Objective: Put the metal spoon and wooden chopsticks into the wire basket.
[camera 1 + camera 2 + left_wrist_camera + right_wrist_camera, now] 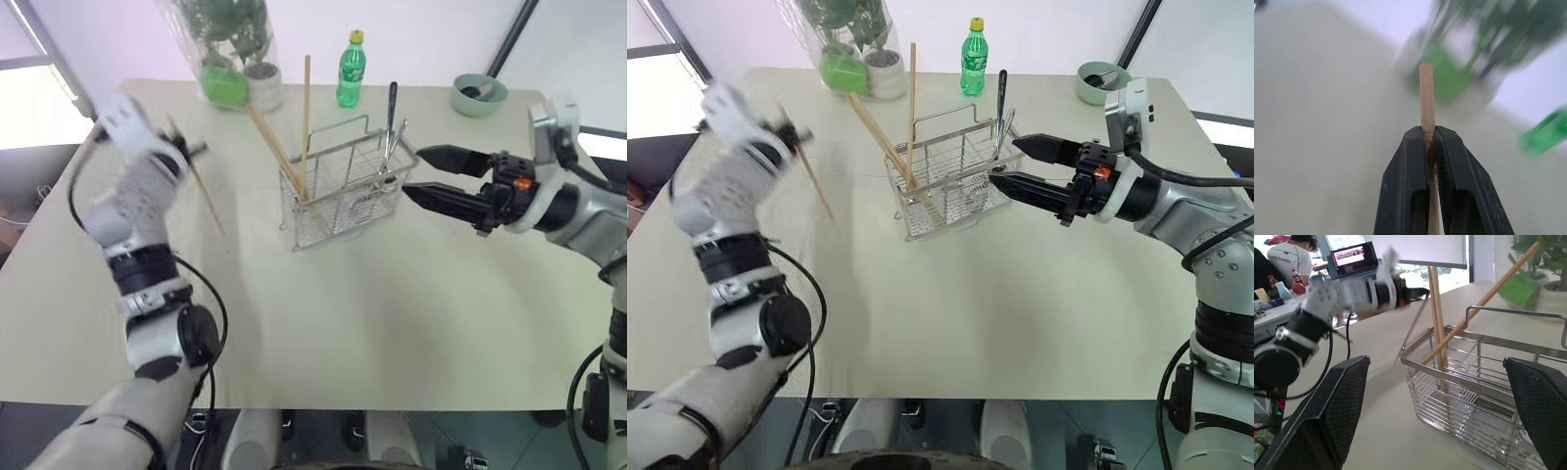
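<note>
Wooden chopstick (pixel 208 198) in left pincer (pixel 184 149)

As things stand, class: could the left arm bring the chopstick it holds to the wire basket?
Probably yes. The left gripper is shut on a chopstick, and bare table lies between it and the wire basket. The right gripper waits open at the basket's right side.

- Four wooden chopsticks (pixel 306 108): three standing in the wire basket, one apart
- One wire basket (pixel 345 191)
- One metal spoon (pixel 394 147)
- One green bottle (pixel 351 70), far edge of the bench (pixel 392 323)
- One pale green bowl (pixel 479 94), far right corner
- Two potted plants (pixel 230 49), far edge
</note>
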Available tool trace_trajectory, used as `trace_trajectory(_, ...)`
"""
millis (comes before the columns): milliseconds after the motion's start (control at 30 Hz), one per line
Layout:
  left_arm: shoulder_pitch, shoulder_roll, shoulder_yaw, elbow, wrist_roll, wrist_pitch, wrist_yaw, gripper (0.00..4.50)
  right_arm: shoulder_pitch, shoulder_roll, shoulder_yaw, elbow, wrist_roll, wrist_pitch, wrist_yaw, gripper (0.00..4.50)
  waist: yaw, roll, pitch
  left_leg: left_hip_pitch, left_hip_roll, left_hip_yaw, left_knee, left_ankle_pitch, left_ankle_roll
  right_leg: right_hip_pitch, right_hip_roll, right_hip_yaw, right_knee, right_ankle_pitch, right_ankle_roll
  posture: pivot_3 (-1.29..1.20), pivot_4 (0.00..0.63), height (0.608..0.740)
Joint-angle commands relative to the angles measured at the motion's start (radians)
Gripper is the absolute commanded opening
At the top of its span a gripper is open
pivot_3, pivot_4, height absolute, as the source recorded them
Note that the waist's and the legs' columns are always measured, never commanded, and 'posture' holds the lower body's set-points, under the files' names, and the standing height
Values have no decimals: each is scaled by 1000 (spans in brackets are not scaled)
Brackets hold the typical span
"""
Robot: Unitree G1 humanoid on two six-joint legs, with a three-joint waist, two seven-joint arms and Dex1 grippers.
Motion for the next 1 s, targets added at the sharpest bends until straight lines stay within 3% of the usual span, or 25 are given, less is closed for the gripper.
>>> trace_trajectory(33,-94,34,35,-64,-144,-77,-67,39,-4,-15,-31,-23,14,-3,-3,4500,1,0,0,0,0,0,0,0,1,1,0,0,-1,0,0,0,150,684)
trace_trajectory(133,-149,42,29,-69,-228,-78,-79,39,-7,-10,-28,-22,13,-1,-9,4500,3,0,0,1,0,1,0,0,1,3,0,-1,-2,1,1,0,150,684)
trace_trajectory(333,-216,-23,-147,-124,-286,-66,-140,39,1,3,-34,-39,23,-1,-35,4500,3,0,0,1,0,0,1,0,1,6,1,-2,-7,4,5,0,150,684)
trace_trajectory(467,-200,-85,-269,-119,-265,-96,-184,39,17,9,-54,-53,40,1,-67,4500,0,0,0,2,0,1,1,-1,2,8,2,-2,-11,6,7,0,150,684)
trace_trajectory(667,-93,-99,-453,-130,-151,-184,-289,39,47,6,-83,-79,66,1,-105,4500,0,0,0,3,0,2,1,-1,2,8,2,-1,-11,6,6,0,150,684)
trace_trajectory(867,0,-147,-511,-134,-108,-271,-317,39,69,-1,-101,-90,85,1,-127,4500,2,0,0,3,0,1,1,-2,4,8,2,-1,-12,5,4,0,150,684)
trace_trajectory(900,13,-162,-511,-135,-109,-283,-314,846,70,-2,-101,-89,86,-1,-130,4500,2,0,0,3,0,1,1,-2,4,9,1,-1,-12,5,3,0,150,684)
trace_trajectory(1000,31,-185,-506,-145,-115,-299,-302,2181,68,-5,-99,-85,88,-3,-133,4500,1,0,0,3,0,1,1,-2,5,9,1,-1,-13,5,3,0,150,684)
